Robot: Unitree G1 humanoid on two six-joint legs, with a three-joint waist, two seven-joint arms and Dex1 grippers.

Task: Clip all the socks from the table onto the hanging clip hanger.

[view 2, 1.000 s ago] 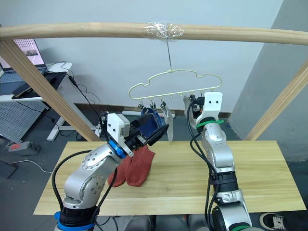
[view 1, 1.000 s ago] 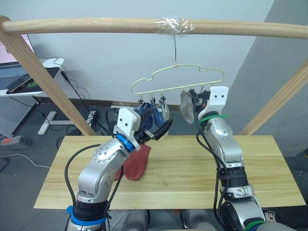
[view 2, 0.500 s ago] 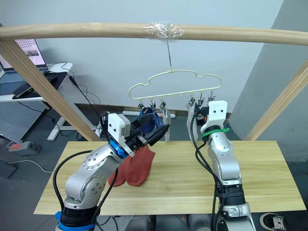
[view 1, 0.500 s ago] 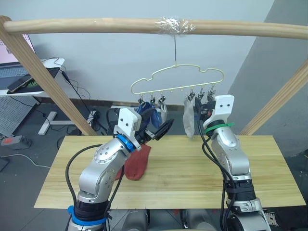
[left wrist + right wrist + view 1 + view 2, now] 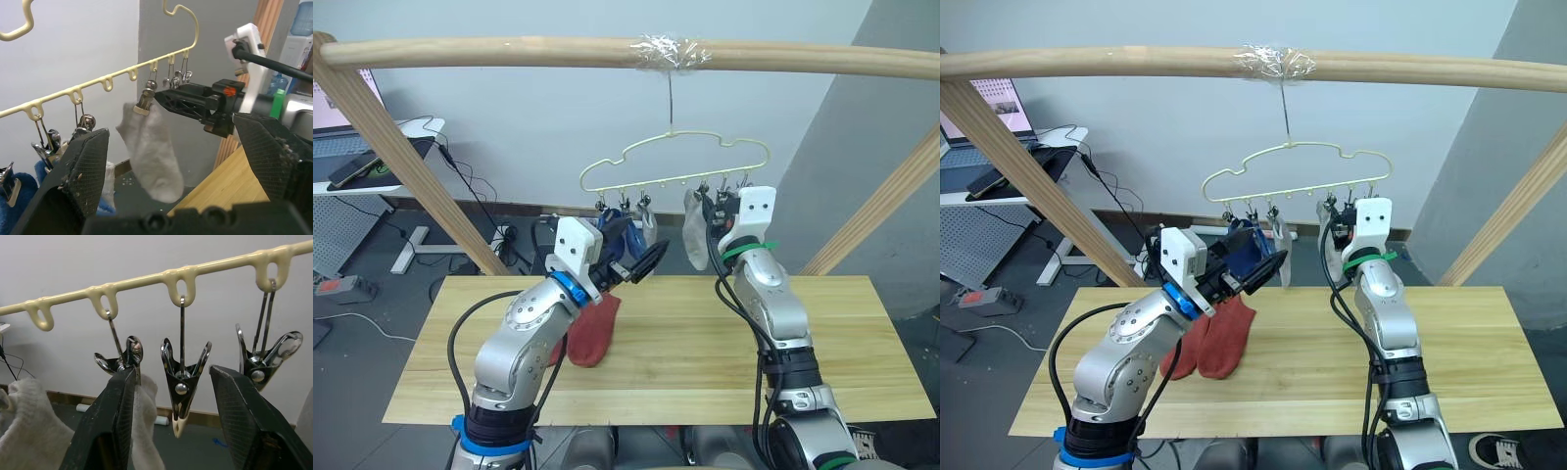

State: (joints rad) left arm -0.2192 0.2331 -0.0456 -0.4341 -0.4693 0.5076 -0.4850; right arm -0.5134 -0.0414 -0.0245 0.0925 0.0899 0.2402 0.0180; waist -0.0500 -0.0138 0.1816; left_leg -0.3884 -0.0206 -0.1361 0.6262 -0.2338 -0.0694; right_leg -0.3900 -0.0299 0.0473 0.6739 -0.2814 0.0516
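The pale yellow-green clip hanger (image 5: 675,162) hangs from the pole. Two blue socks (image 5: 619,235) and a grey sock (image 5: 647,225) are clipped at its left end. Another grey sock (image 5: 693,238) hangs from a clip near the middle. Two rust-red socks (image 5: 1212,338) lie on the table (image 5: 705,362). My right gripper (image 5: 182,416) is up at the clip row, open, its fingers either side of an empty metal clip (image 5: 182,391), beside the clip that holds the grey sock (image 5: 154,147). My left gripper (image 5: 641,264) stands open in front of the blue socks, holding nothing.
A round wooden pole frame (image 5: 509,51) spans the top, with slanted legs at left (image 5: 401,162) and right (image 5: 881,206). A desk with a laptop (image 5: 357,157) stands at the back left. Cables lie on the floor behind the table.
My right gripper drew back to the right, then returned a little left toward the clips. The middle grey sock swung slightly. The left arm has not moved.
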